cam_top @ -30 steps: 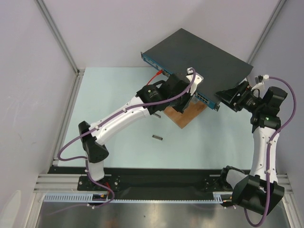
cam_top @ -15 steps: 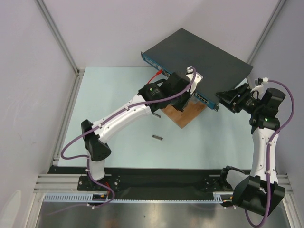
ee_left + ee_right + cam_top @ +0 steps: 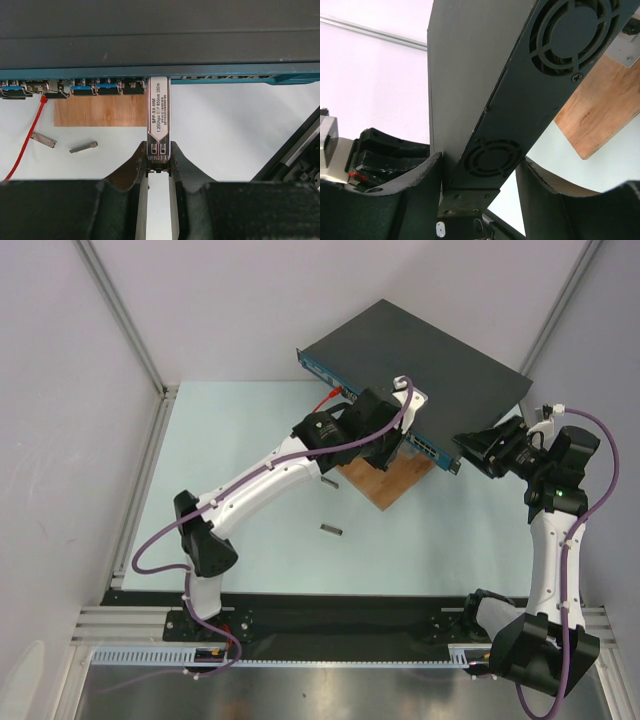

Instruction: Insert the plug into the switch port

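The left gripper (image 3: 159,167) is pinching the plug (image 3: 159,112), a slim silver rectangular metal module with a printed white label. It is gripping the near end, with both fingers pressing against the plug's sides. The plug is pointing straight away from the wrist. Its far end is meeting the narrow blue front face of the switch (image 3: 160,35), a large flat rectangular dark-grey metal box, in line with the row of small sockets (image 3: 95,89). Most of the plug's body is showing outside that face, and how far its tip is reaching in cannot be told.

Seen from above, the switch is lying at the far side of the pale blue-green table (image 3: 250,460), turned diagonally. Its front right part is overlapping a brown wooden board (image 3: 385,485). The right gripper (image 3: 480,161) is clamping the switch at its right end. One finger (image 3: 415,185) is pressing on one broad flat face and the other finger on the opposite face. The vented side panel, with its two round fan grilles (image 3: 490,157), is standing between them.

A thin red cable (image 3: 22,142) is running across the table up to the left part of the socket row. Two small silver metal pieces (image 3: 83,146) are lying loose on the table near the board's edge, to the left of the held plug in the left wrist view.
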Controlling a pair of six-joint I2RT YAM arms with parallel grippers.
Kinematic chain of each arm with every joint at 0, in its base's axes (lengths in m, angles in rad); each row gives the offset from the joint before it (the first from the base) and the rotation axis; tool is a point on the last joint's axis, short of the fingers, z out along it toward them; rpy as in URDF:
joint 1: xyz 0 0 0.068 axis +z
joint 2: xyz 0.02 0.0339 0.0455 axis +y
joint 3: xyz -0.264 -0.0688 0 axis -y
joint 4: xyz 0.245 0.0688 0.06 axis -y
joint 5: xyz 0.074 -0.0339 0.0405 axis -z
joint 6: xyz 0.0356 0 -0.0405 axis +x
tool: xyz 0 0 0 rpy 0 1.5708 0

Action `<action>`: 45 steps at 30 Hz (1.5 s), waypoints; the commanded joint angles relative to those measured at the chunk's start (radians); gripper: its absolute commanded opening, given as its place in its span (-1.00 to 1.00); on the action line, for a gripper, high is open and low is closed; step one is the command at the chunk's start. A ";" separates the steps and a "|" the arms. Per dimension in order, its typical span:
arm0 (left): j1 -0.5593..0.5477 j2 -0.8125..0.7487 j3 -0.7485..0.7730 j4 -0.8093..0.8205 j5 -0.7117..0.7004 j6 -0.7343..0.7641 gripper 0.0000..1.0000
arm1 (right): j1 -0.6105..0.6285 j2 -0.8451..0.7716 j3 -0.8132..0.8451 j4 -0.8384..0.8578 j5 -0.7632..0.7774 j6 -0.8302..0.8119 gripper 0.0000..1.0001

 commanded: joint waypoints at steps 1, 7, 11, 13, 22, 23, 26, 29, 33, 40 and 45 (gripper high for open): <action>0.016 0.010 0.042 0.018 0.002 -0.011 -0.99 | 0.059 -0.002 -0.002 0.103 -0.007 -0.087 -1.00; 0.020 0.014 0.042 0.020 -0.004 -0.010 -1.00 | 0.064 0.001 0.000 0.109 -0.008 -0.087 -1.00; 0.023 0.015 0.049 0.024 -0.003 -0.014 -0.99 | 0.069 0.001 0.001 0.108 -0.010 -0.090 -1.00; 0.023 0.016 0.057 0.023 -0.006 -0.014 -0.99 | 0.070 0.001 0.000 0.108 -0.010 -0.094 -1.00; 0.023 0.025 0.082 0.026 -0.012 -0.022 -0.99 | 0.079 -0.001 -0.005 0.101 -0.008 -0.102 -1.00; 0.023 0.025 0.085 0.027 -0.007 -0.020 -0.99 | 0.079 -0.001 -0.004 0.100 -0.008 -0.103 -1.00; 0.023 0.025 0.095 0.027 -0.001 -0.025 -0.99 | 0.081 -0.002 -0.005 0.100 -0.007 -0.107 -1.00; 0.023 0.021 0.102 0.027 0.000 -0.027 -0.99 | 0.082 -0.001 -0.004 0.098 -0.007 -0.108 -1.00; 0.025 0.013 0.111 0.032 0.011 -0.031 -0.99 | 0.084 -0.002 -0.007 0.097 -0.005 -0.111 -1.00; 0.025 0.018 0.103 0.035 0.005 -0.034 -0.99 | 0.087 -0.001 -0.005 0.098 -0.005 -0.110 -1.00; 0.025 0.051 0.123 0.050 0.019 -0.033 -0.99 | 0.085 -0.001 -0.007 0.098 -0.008 -0.108 -1.00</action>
